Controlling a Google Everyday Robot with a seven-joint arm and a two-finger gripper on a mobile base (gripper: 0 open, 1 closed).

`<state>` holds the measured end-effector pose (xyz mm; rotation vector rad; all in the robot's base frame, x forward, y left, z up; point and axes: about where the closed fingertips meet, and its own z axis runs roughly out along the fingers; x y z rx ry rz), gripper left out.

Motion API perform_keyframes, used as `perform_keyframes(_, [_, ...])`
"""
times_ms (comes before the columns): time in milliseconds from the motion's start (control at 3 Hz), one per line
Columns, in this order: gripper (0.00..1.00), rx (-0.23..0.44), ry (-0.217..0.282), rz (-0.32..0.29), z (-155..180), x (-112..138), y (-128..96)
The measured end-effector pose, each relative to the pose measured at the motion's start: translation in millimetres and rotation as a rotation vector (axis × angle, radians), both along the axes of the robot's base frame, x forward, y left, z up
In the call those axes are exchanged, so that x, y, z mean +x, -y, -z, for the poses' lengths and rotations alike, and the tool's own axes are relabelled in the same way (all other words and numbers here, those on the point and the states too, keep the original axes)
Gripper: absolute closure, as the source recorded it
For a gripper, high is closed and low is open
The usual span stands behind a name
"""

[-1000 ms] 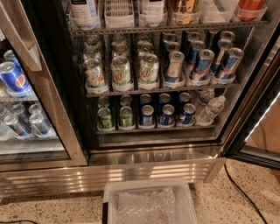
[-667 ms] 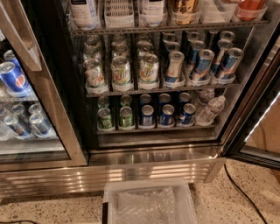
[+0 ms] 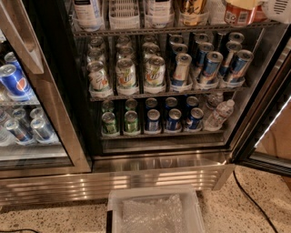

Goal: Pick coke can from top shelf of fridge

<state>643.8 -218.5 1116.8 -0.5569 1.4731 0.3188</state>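
Note:
The fridge point(image 3: 159, 159) stands open in front of me, dark inside with wire racks. The top shelf point(image 3: 173, 30) runs along the upper edge and carries clear plastic bins of bottles and cans. The coke can point(image 3: 239, 14), red with pale lettering, is held in my gripper at the right end of that shelf, its top cut off by the frame edge. A white part of my gripper point(image 3: 278, 9) shows at the top right corner, just right of the can.
Lower racks hold white-and-green cans point(image 3: 126, 73), blue-and-silver cans point(image 3: 211, 66), small cans and water bottles point(image 3: 219, 114). The glass door point(image 3: 268, 136) stands open at the right. A unit with blue Pepsi cans point(image 3: 13, 79) is at the left. A white bin point(image 3: 157, 211) sits on the floor.
The white part of my gripper has come into view at the top right corner beside the red can. The red can has shifted left; the other cans and bottles have not moved.

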Motion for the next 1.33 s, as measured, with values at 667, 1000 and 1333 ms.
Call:
perform_keyframes(667, [1.0, 0.024, -0.146, -0.221, 57, -50, -62])
perform_keyframes(1000, [1.0, 0.016, -0.226, -0.374, 90, -78, -95])
perform_keyframes(1333, [1.0, -0.018, -0.305, -0.471, 123, -95, -109])
